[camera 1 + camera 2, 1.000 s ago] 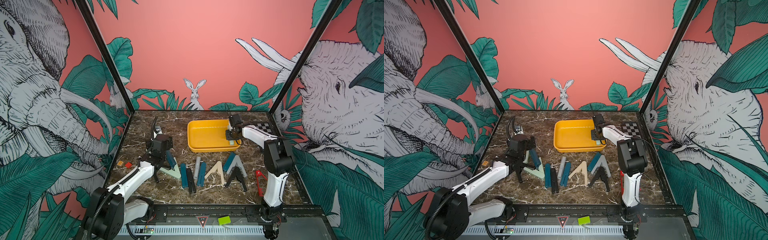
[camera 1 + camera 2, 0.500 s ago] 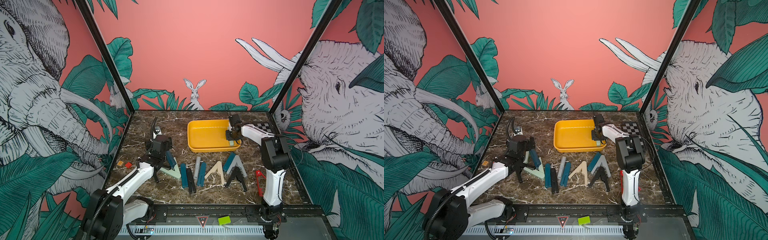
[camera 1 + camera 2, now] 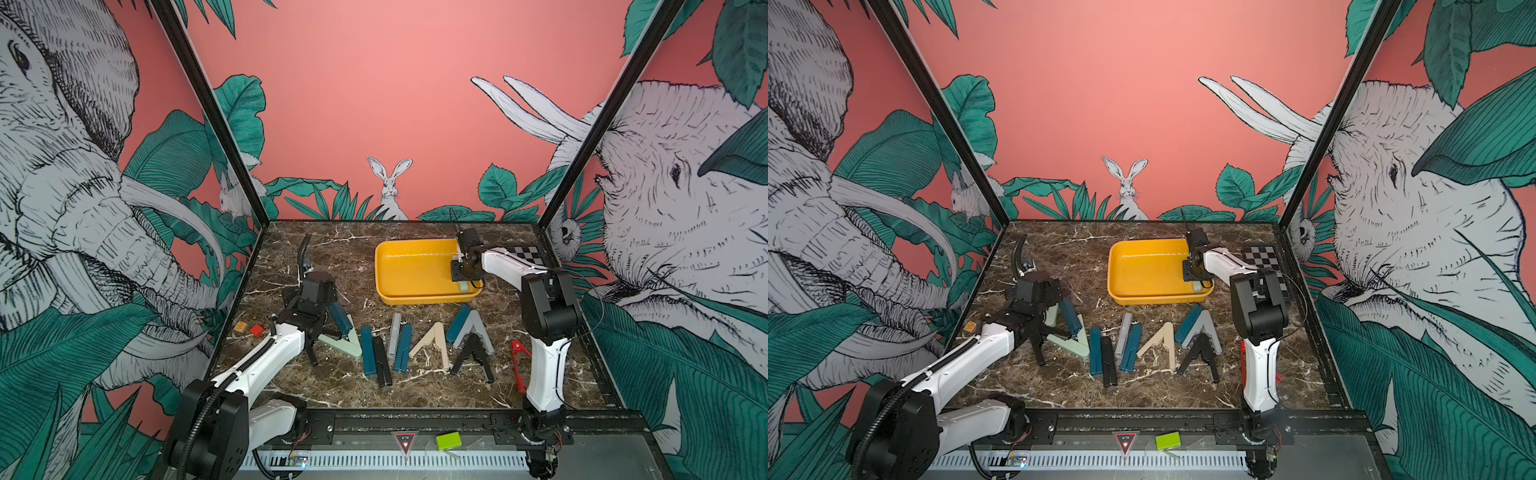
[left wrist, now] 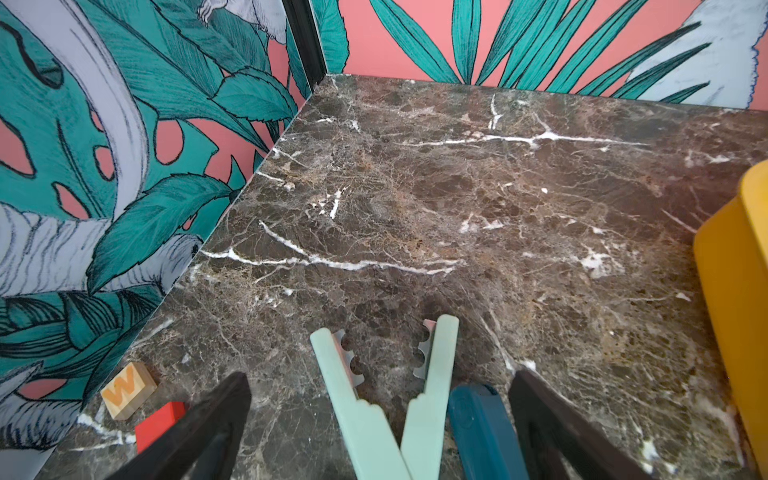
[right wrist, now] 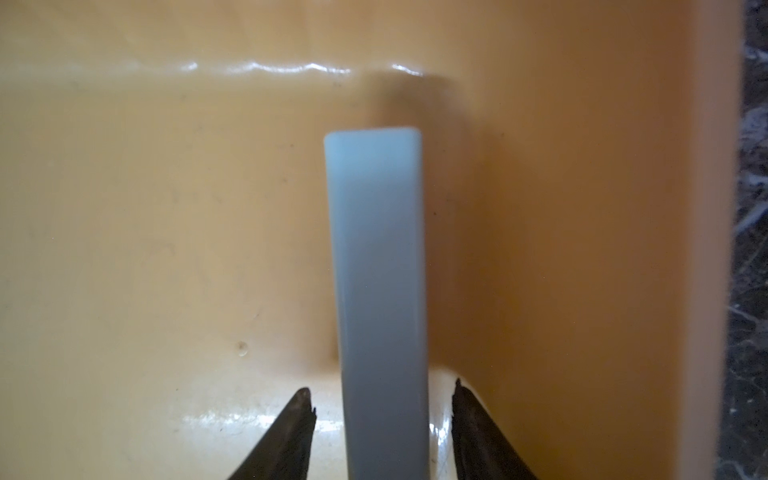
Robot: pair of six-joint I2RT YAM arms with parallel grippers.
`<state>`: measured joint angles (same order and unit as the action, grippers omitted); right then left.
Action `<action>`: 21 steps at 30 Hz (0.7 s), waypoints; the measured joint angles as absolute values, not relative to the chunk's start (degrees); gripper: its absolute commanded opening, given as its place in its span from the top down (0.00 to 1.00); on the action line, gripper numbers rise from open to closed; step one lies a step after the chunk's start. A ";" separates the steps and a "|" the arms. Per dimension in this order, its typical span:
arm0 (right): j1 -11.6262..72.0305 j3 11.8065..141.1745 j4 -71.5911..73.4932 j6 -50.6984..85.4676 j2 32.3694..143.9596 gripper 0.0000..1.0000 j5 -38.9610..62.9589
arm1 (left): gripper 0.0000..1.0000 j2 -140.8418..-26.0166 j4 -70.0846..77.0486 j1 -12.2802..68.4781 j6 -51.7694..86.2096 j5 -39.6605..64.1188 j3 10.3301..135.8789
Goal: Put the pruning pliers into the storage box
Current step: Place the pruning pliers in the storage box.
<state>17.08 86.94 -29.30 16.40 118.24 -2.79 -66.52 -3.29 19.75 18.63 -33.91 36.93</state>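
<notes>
The yellow storage box point(image 3: 409, 272) stands at the back middle of the marble table. My right gripper point(image 3: 461, 282) reaches down into its right end. In the right wrist view a pale grey-mint pruning pliers point(image 5: 378, 270) lies on the box floor point(image 5: 166, 208). The open right gripper point(image 5: 381, 388) straddles it, with a gap on each side. My left gripper point(image 3: 326, 343) is open and well above a mint V-shaped pliers point(image 4: 374, 419) and a dark teal one point(image 4: 478, 428). Both lie on the table below its black fingers point(image 4: 216, 415). Several more pliers lie in a row point(image 3: 432, 345) in front of the box.
A thin red pliers point(image 3: 517, 361) lies by the right arm's base. An orange block point(image 3: 240, 326) and a red block point(image 3: 257, 330) sit near the left wall. A chequered board point(image 3: 525, 253) lies right of the box. The box wall point(image 4: 731, 291) is close to the right gripper.
The right gripper's jaws have parted from the pale pliers in the box. The left arm has hardly moved.
</notes>
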 measured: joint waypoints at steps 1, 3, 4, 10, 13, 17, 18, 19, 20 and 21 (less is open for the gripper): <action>17.10 86.85 -29.08 16.49 118.21 0.43 -2.81 | 0.01 -66.89 -4.62 19.75 18.98 -33.89 37.67; 17.10 86.43 -28.53 16.60 117.93 0.40 -2.81 | 0.01 -68.10 -7.42 19.77 19.81 -33.47 39.90; 17.08 86.15 -28.40 16.69 117.62 0.39 -2.83 | 0.01 -68.75 -8.34 19.90 20.16 -33.39 41.01; 17.08 84.38 -27.24 17.30 113.51 0.28 -3.88 | 0.01 -69.67 -10.35 21.19 22.96 -33.10 42.28; 17.08 82.76 -25.63 17.41 110.15 0.27 -4.23 | 0.01 -70.11 -10.50 21.69 24.29 -32.42 42.28; 17.08 80.42 -23.22 17.39 105.56 0.27 -4.32 | 0.01 -71.83 -12.69 22.57 25.43 -32.25 42.44; 17.08 80.07 -22.79 17.39 104.84 0.27 -4.29 | 0.01 -72.29 -13.52 22.81 25.71 -32.25 42.59; 17.08 79.75 -22.35 17.39 104.22 0.27 -4.25 | 0.01 -72.55 -13.96 22.85 26.00 -32.25 42.65; 17.08 79.31 -21.78 17.43 103.55 0.27 -4.08 | 0.01 -72.64 -14.09 22.85 26.28 -32.25 42.65; 17.08 78.85 -21.28 17.50 102.94 0.28 -3.92 | 0.01 -72.64 -14.11 22.98 26.55 -32.32 42.65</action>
<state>17.08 78.85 -21.28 17.50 102.94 -3.92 -72.64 -14.11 22.98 26.55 -32.32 42.65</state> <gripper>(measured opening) 0.726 0.992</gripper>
